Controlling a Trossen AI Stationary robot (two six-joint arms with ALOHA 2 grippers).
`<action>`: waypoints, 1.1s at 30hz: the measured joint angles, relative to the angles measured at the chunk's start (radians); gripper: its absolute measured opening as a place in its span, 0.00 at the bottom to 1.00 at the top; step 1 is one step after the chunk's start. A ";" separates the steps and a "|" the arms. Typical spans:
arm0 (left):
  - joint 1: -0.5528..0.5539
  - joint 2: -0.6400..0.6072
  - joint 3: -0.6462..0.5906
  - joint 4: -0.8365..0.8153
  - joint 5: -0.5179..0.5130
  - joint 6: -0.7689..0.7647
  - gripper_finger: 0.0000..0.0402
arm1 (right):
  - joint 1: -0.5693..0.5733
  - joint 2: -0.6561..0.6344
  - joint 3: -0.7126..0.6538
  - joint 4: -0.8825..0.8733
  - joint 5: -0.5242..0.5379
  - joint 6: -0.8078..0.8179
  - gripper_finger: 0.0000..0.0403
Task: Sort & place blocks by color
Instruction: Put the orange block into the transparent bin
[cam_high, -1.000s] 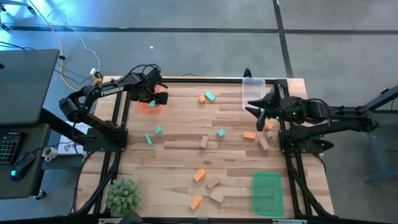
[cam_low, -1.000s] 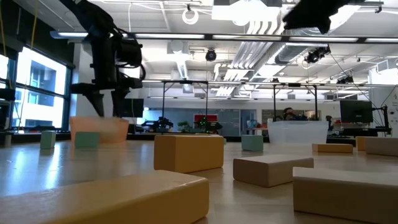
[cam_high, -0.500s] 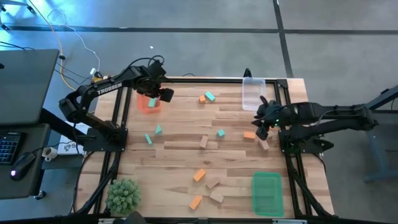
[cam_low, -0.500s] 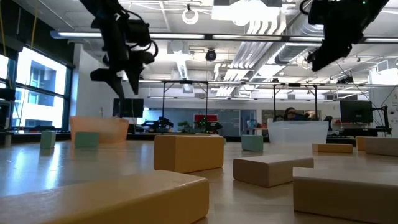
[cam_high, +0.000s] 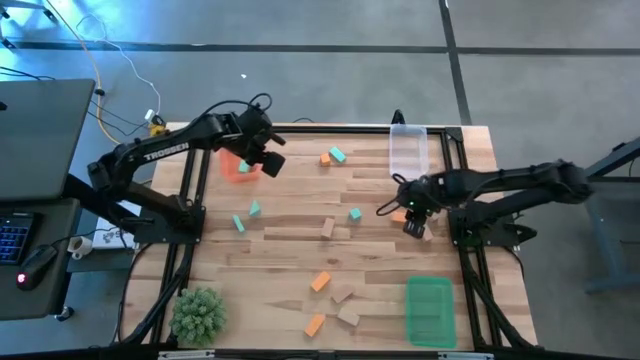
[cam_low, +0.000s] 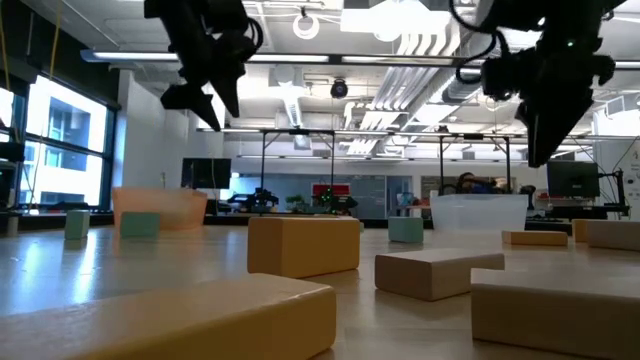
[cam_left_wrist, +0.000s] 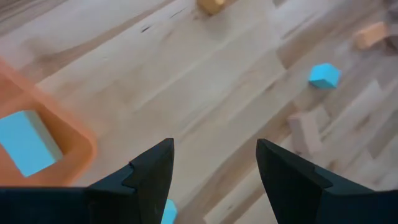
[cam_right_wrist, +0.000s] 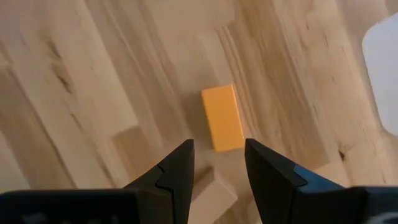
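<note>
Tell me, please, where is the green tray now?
In the high view the green tray lies at the table's near right corner, below the right gripper, with tan blocks to its left.

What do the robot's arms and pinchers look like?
Both arms are dark and jointed. The left arm has white TROSSEN lettering and a black cable looping above its wrist. Each gripper, left and right, has two dark, flat, pointed fingers.

My two dark fingers (cam_left_wrist: 155, 177) stand spread apart over the wooden table (cam_left_wrist: 186, 93), holding nothing. A teal block (cam_left_wrist: 28, 142) lies in the orange tray (cam_left_wrist: 84, 146). Farther off sit another teal block (cam_left_wrist: 324, 75), a tan block (cam_left_wrist: 305, 130) and an orange block (cam_left_wrist: 210, 5).
</note>
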 joint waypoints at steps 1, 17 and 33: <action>-0.007 -0.010 0.000 0.000 0.000 0.000 0.54 | -0.009 0.014 0.000 0.002 0.000 -0.013 0.33; -0.044 -0.156 0.000 0.001 -0.003 -0.045 0.54 | -0.065 0.095 0.000 0.024 -0.009 -0.144 0.33; -0.134 -0.183 0.000 0.001 -0.055 0.031 0.54 | -0.064 0.180 0.000 0.047 -0.130 -0.137 0.33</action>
